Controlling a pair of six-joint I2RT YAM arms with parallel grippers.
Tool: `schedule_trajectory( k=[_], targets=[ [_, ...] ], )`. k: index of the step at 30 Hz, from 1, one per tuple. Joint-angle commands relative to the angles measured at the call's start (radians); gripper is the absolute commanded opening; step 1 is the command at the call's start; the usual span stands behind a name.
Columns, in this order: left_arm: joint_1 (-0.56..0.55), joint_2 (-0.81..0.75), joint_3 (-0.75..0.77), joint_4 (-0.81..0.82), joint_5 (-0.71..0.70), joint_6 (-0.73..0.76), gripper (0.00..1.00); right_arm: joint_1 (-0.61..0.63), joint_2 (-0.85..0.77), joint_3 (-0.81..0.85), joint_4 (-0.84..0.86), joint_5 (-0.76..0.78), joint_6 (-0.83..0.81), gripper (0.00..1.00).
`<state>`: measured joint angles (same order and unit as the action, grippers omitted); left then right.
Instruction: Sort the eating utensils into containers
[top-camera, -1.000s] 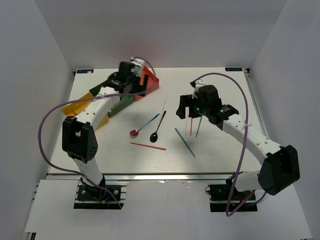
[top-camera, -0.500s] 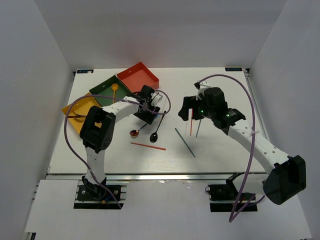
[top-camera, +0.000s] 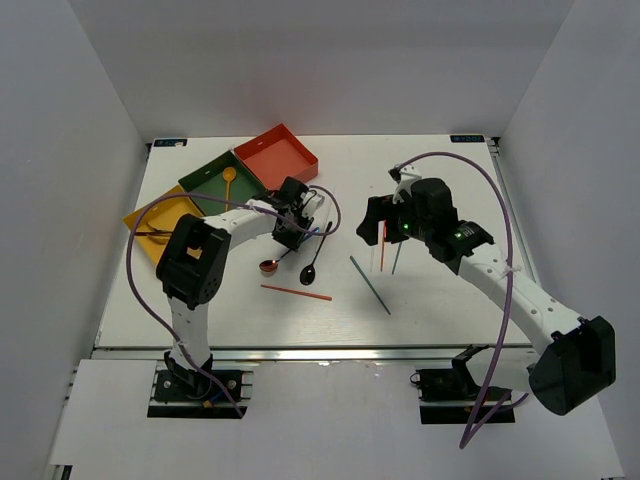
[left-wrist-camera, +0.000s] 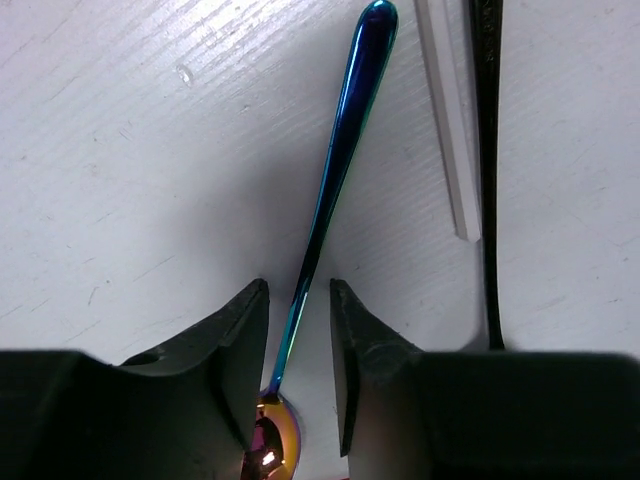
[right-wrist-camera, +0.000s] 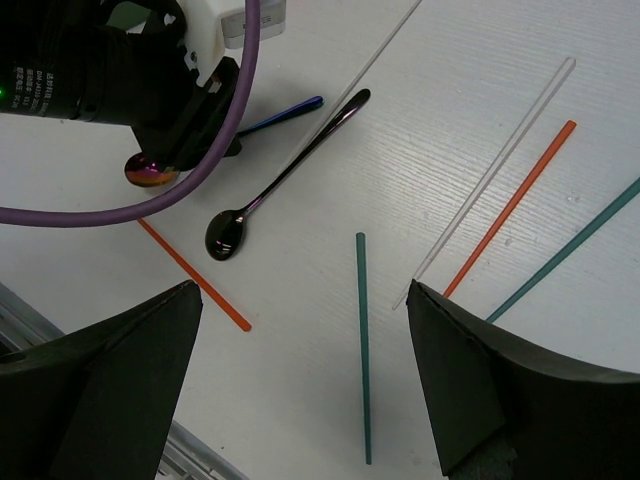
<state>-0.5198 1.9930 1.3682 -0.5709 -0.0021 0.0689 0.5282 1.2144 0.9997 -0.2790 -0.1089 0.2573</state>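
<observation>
I saw the iridescent spoon lying flat on the worktop beside the black spoon. My left hand straddled its handle near the bowl, fingers narrow, not clamped. My right hand hung spread wide above the teal chopstick.

3 boxes in a diagonal row at far-left of table: far box rearmost, mid box left & nearer, near box nearest, by left edge. A spoon lies in mid box. Centre: slanted spoon runs btwn fingers of left gripper, w/ thin stick just right of it, then 2nd spoon. In front of both bowls, a chopstick. Right of centre a lone chopstick; behind it a trio of chopsticks side by side
</observation>
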Motion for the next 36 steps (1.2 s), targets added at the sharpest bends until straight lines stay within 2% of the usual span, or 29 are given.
schedule_trajectory(
  k=[1,6,9,10,14,18,22,25,27,29,31,36],
  targets=[
    [0.003,0.004,-0.09,-0.026,-0.003,-0.003,0.36,-0.002,-0.029,-0.004,0.047,-0.018,-0.01,0.88],
    [0.003,0.03,-0.089,-0.067,0.042,-0.014,0.0,-0.002,-0.042,-0.004,0.055,-0.031,-0.007,0.88],
    [0.003,-0.012,-0.089,-0.079,0.018,-0.03,0.0,-0.002,-0.055,-0.006,0.058,-0.026,-0.007,0.88],
    [0.003,-0.031,-0.084,-0.084,-0.049,-0.046,0.0,-0.002,-0.056,-0.006,0.058,-0.026,-0.007,0.88],
    [0.003,-0.117,-0.032,-0.129,-0.176,-0.06,0.0,-0.002,-0.05,-0.001,0.06,-0.025,-0.003,0.88],
    [0.003,-0.232,0.005,-0.13,-0.213,-0.058,0.0,-0.002,-0.036,0.011,0.061,-0.026,0.0,0.88],
    [0.003,-0.328,0.012,-0.107,-0.176,-0.09,0.0,-0.002,-0.02,0.023,0.061,-0.023,0.002,0.88],
    [0.015,-0.387,0.034,-0.072,-0.296,-0.118,0.0,-0.002,-0.007,0.039,0.058,-0.014,0.0,0.88],
    [0.05,-0.393,0.066,-0.046,-0.409,-0.132,0.0,-0.002,0.0,0.046,0.058,-0.009,-0.003,0.88],
    [0.136,-0.358,0.146,-0.032,-0.434,-0.149,0.0,-0.002,0.02,0.059,0.055,0.005,-0.007,0.88],
    [0.215,-0.282,0.245,-0.026,-0.42,-0.136,0.0,-0.002,0.045,0.071,0.052,0.006,-0.012,0.88],
    [0.316,-0.131,0.373,0.061,-0.305,-0.037,0.0,-0.002,0.082,0.077,0.047,-0.005,-0.015,0.87]
  ],
)
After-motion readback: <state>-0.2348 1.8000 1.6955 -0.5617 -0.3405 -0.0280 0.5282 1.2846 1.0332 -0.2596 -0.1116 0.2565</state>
